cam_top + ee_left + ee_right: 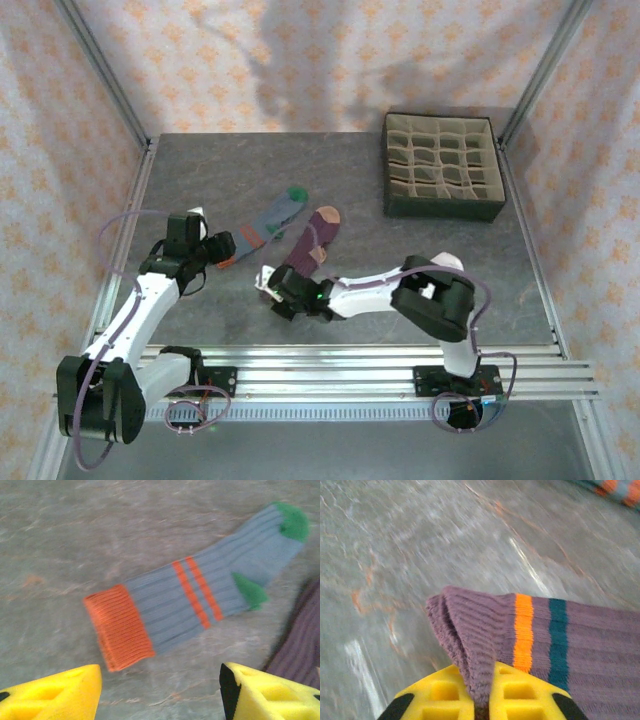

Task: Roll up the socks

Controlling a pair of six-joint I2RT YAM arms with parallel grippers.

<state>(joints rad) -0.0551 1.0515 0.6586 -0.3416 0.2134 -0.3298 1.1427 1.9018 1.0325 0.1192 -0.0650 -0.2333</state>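
A grey-blue sock (268, 225) (200, 597) with a green toe and an orange cuff lies flat on the table. My left gripper (222, 251) (160, 692) hovers open just short of the orange cuff, with bare table between its yellow fingers (55, 692). Beside it lies a dark purple sock (310, 240) (545, 640) with a peach toe and orange and teal stripes. On the cuff of this purple sock my right gripper (272, 285) (481, 700) is shut, the fabric pinched up between its yellow fingers (440, 697).
A dark box of beige grid compartments (441, 166) stands at the back right of the grey table (200, 170). Patterned walls and metal frame posts enclose the table. Aluminium rails run along the near edge by the arm bases.
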